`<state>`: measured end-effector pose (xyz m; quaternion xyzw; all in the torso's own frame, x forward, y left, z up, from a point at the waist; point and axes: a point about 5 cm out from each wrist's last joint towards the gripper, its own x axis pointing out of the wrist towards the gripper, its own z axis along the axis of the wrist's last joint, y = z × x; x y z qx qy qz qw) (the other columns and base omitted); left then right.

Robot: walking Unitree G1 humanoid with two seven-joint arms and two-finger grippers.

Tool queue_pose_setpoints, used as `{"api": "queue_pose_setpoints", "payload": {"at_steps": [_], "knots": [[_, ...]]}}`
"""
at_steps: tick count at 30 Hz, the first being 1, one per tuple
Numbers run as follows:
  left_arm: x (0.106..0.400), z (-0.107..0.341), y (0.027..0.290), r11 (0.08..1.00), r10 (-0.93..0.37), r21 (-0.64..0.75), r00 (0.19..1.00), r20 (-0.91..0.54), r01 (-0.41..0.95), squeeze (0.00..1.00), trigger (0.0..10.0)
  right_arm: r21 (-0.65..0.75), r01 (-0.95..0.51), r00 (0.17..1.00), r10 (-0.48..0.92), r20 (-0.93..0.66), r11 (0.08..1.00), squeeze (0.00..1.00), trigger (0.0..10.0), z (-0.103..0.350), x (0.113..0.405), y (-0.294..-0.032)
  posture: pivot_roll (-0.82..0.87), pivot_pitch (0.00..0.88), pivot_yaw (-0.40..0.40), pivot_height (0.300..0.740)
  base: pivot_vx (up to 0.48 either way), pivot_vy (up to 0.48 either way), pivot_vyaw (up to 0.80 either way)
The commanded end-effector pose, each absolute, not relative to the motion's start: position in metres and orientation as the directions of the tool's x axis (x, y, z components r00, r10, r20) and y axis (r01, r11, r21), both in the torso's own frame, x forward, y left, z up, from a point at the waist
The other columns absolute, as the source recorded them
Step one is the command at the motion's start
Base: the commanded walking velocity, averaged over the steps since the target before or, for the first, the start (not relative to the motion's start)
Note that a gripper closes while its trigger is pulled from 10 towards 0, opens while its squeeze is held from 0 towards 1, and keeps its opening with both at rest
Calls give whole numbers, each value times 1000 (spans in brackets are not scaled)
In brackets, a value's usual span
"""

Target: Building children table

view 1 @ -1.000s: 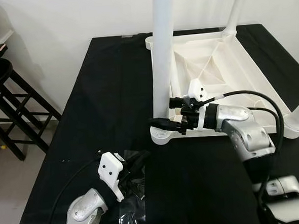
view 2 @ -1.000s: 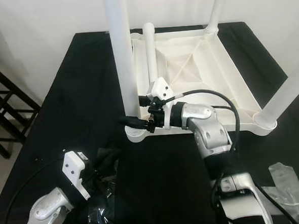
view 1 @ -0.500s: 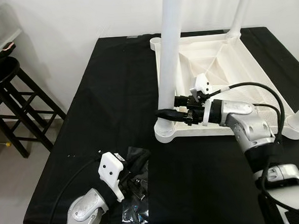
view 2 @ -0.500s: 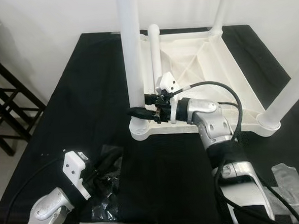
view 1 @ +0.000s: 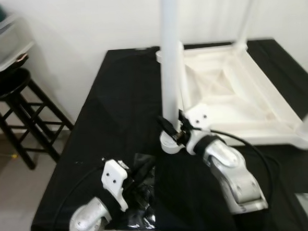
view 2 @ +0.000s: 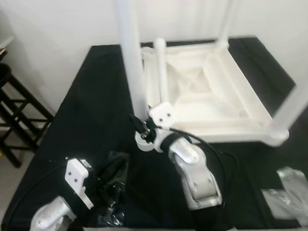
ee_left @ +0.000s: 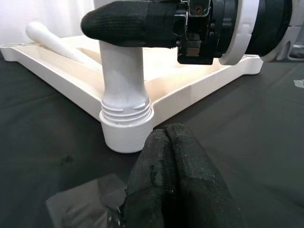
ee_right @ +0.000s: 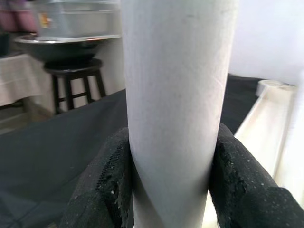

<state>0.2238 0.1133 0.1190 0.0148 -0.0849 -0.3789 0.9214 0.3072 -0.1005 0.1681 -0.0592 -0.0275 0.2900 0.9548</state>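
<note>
You see the white children table [view 1: 231, 97] lying upside down on the black tabletop [view 1: 114, 112], on its far right part. Its near-left corner socket [view 1: 170, 142] stands near the middle of the black surface, and the white table leg [view 1: 170, 57] rises upright from this socket and goes out of the picture at the top.

Your right gripper [view 1: 171, 131] pinches this leg low, just above the socket: in the right wrist view one black finger [ee_right: 107, 180] presses on each side of the white tube [ee_right: 175, 95]. In the left wrist view you see the same finger [ee_left: 130, 23] lying across the leg just above the threaded collar [ee_left: 124, 108].

Your left gripper [ee_left: 172, 178] is near the front edge of the black tabletop, on the left, with its two fingers pressed together and holding nothing. It rests by a crumpled clear plastic bag [view 1: 140, 197], close to the front edge.

To the left of the table the black surface is open up to its left edge. Beyond that edge a black wooden stool [view 1: 21, 121] stands on the floor, well apart. Another clear plastic bag [view 2: 295, 193] lies at the near right corner.
</note>
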Motion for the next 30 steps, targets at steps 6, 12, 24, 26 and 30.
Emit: {"api": "queue_pose_setpoints", "payload": {"at_steps": [6,12,24,26,30], "knots": [[224,115,114,717,-696,85,707,125,691,0,10000,-54,-730,682,723,-108,681,1000,10000,153,312,-107,-13,122,13,740,0,0,0],[224,114,113,708,-705,82,698,123,701,0,10000,-163,-871,482,871,-98,464,0,10000,186,313,-119,-13,117,14,740,0,0,0],[223,114,113,709,-705,83,699,120,700,0,10000,-129,-939,336,932,-136,319,0,10000,203,343,-140,1,114,13,740,0,0,0],[223,114,113,708,-705,83,699,120,701,0,10000,-98,-944,327,936,-128,316,0,10000,202,347,-142,5,116,12,740,0,0,0],[222,114,112,708,-706,84,698,120,701,0,10000,-66,-950,312,941,-132,305,0,0,196,348,-142,9,117,13,740,0,0,0]]}}
